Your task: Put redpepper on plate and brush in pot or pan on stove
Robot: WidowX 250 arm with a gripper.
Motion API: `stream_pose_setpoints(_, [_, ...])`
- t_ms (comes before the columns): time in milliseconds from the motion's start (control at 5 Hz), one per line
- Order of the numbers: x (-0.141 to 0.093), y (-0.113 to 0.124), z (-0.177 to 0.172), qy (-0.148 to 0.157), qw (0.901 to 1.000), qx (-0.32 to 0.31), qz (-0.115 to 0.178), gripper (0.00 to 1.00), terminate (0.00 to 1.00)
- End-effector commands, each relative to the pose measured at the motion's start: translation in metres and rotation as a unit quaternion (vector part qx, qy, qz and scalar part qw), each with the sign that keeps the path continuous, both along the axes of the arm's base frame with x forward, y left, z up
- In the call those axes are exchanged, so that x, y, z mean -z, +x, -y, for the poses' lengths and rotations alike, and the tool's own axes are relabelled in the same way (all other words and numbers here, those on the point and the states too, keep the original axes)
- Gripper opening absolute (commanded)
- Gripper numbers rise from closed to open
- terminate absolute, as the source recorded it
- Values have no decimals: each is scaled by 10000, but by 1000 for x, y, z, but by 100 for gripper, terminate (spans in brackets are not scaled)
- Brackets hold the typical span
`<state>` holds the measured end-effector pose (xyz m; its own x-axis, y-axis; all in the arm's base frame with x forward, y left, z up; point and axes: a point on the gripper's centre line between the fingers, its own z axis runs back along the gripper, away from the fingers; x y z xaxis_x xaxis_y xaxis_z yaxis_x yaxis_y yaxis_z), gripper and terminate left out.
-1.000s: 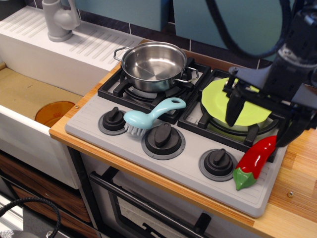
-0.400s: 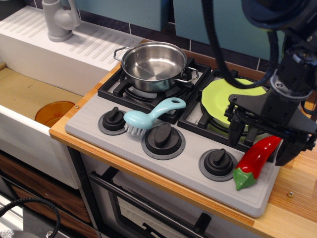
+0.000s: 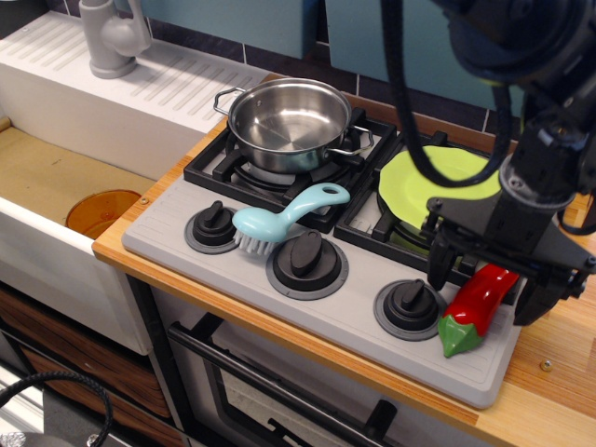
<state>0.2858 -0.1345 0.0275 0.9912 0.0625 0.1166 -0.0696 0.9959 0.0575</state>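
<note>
The redpepper (image 3: 473, 310) lies on the grey stove (image 3: 326, 307) at the front right, green stem toward the front edge. My gripper (image 3: 484, 275) is open and straddles the pepper's upper end, one finger on each side, low over it. The lime-green plate (image 3: 424, 182) rests on the right burner behind the gripper, partly hidden by it. The light blue brush (image 3: 279, 219) lies across the stove's front left, bristles down between two knobs. The steel pot (image 3: 289, 119) stands empty on the left burner.
Three black knobs (image 3: 307, 254) line the stove's front. A sink with an orange-brown disc (image 3: 101, 212) lies to the left, a grey tap (image 3: 110, 37) behind it. The wooden counter (image 3: 559, 354) runs along the right.
My gripper has moved almost straight down to around the upper end of the redpepper. The pepper, brush and pot have not moved.
</note>
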Motion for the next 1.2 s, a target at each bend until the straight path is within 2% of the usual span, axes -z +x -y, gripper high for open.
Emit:
stream_pose_setpoints(0, [5,6,1,-139,9997,-43,205,100,0])
stream_pose_setpoints(200, [13,6,3,-183,9996,-81,216,100,0])
stream_pose_setpoints(400, [18,6,3,-218,9996,-118,166,0,0])
stream_pose_setpoints(1000, [8,-1,7,-234,9995,-176,69,0,0])
